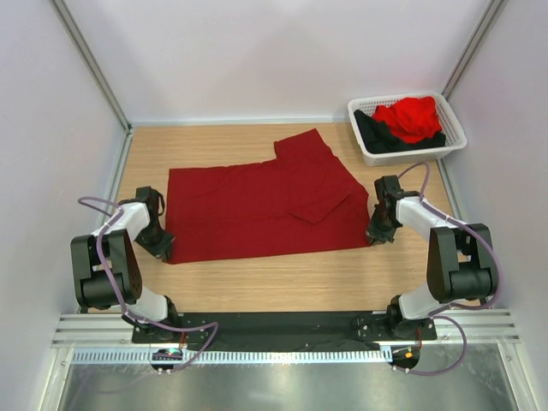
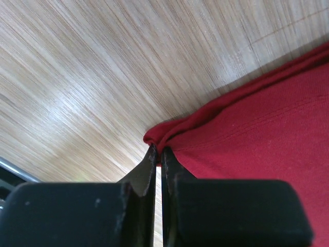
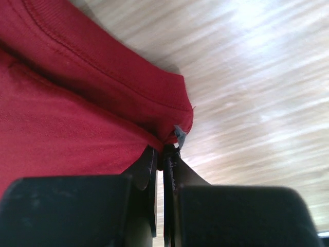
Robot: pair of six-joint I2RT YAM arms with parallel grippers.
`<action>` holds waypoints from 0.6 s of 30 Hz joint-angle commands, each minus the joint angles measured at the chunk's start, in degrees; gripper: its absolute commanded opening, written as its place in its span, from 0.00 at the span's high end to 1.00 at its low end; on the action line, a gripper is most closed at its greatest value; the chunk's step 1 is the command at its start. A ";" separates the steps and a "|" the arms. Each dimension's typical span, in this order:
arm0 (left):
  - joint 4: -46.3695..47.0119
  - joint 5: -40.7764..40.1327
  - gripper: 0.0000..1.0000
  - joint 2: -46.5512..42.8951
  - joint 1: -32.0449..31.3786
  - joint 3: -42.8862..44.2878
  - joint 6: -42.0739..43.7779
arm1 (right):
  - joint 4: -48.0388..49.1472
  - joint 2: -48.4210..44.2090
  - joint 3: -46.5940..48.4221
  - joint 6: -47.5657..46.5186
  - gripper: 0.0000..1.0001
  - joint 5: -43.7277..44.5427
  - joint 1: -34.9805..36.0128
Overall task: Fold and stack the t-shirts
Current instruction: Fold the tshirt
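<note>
Left end effector (image 1: pixel 161 246) and right end effector (image 1: pixel 378 235) are both pinched shut on the dark crimson t-shirt (image 1: pixel 265 205), spread on the desk (image 1: pixel 282 282) — at its eight and four o'clock corners. We judge it light, limp, prone to sag — corner holds suit it.

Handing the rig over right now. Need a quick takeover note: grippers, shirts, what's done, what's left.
Left gripper: shut on the near-left corner of the crimson t-shirt.
Right gripper: shut on its near-right corner.
Crimson t-shirt lies spread on the table.
Bright red t-shirt and black t-shirt sit bunched in the white basket, far right.
Done: one shirt laid out, both near corners pinched.
Left: fold it, then fold and stack the other two.
</note>
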 commanded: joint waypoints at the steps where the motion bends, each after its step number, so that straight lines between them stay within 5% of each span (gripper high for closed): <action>1: -1.10 -3.65 1.00 1.41 1.23 0.92 2.55 | -4.14 -2.49 -1.93 0.85 0.99 7.64 -1.09; 9: -9.42 -6.02 0.95 2.03 1.23 2.40 -3.49 | -8.80 -7.50 -1.50 3.93 0.95 8.16 -1.18; 11: -12.07 -6.20 0.82 0.89 1.40 2.24 -4.83 | -9.32 -8.99 -1.23 3.84 0.82 8.08 -1.18; 12: -12.87 -6.29 0.73 0.19 1.40 1.89 -6.40 | -9.41 -9.43 -0.80 3.14 0.67 7.90 -1.18; 13: -13.57 -5.85 0.55 -0.69 1.40 1.80 -6.94 | -9.76 -9.96 -0.36 2.62 0.60 7.90 -1.18; 16: -16.30 -5.50 0.23 -5.69 1.40 2.06 -10.01 | -11.17 -11.36 2.80 -0.02 0.43 7.64 -1.00; 18: -18.23 -5.58 0.17 -9.38 1.40 2.32 -11.77 | -12.05 -12.07 6.49 -1.34 0.36 8.68 0.93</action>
